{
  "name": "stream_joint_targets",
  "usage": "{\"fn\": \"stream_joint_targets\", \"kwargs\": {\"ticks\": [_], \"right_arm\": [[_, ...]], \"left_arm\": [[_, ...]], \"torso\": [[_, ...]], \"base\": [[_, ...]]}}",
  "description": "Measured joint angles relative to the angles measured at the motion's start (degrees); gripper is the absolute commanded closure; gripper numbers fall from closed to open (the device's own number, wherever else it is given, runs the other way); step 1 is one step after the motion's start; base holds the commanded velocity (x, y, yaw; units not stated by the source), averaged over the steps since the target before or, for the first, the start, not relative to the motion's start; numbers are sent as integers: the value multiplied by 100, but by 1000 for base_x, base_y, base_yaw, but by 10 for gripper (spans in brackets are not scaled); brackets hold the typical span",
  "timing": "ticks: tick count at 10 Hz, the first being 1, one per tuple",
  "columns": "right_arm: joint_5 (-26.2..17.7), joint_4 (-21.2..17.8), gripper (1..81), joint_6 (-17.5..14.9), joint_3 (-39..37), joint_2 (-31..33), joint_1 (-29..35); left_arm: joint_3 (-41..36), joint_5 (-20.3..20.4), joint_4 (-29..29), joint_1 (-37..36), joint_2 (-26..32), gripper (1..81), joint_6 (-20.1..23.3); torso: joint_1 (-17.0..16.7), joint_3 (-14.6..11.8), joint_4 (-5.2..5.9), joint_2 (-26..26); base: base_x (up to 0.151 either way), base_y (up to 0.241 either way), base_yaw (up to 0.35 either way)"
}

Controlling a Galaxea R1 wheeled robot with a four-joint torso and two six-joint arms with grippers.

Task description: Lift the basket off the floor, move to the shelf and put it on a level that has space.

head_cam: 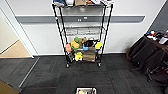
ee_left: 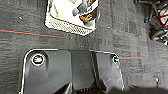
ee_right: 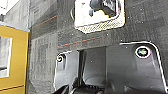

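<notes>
The basket (head_cam: 86, 90) sits on the dark grey carpet floor (head_cam: 50, 75) right in front of me, cream-white with mesh sides and some items inside. It also appears in the left wrist view, the basket (ee_left: 67, 25), and in the right wrist view, the basket (ee_right: 102, 26). My left gripper (ee_left: 82, 90) and right gripper (ee_right: 82, 88) both hang above the carpet, apart from the basket, one on each side. The shelf (head_cam: 82, 32) stands against the wall ahead. Its second level (head_cam: 82, 31) from the top is a bare wire grid. The top is piled, and the lower tiers hold colourful toys.
A black-draped table (head_cam: 150, 53) with clutter and a chair stands at the right. Tan wooden floor (head_cam: 15, 50) opens at the left. A yellow panel (ee_right: 12, 57) is close on my left side. Thin red lines (head_cam: 50, 87) cross the carpet.
</notes>
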State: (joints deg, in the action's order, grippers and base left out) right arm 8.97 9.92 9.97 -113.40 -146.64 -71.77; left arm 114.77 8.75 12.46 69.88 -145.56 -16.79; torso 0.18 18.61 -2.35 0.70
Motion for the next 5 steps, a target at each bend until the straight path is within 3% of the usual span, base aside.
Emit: {"fn": "stream_joint_targets", "kwargs": {"ticks": [5], "right_arm": [[4, 2, 10, 0, -39, -2, -12]], "left_arm": [[0, 4, 0, -12, -1, 10, 0]], "torso": [[0, 0, 0, 0]], "base": [[95, 0, 0]]}}
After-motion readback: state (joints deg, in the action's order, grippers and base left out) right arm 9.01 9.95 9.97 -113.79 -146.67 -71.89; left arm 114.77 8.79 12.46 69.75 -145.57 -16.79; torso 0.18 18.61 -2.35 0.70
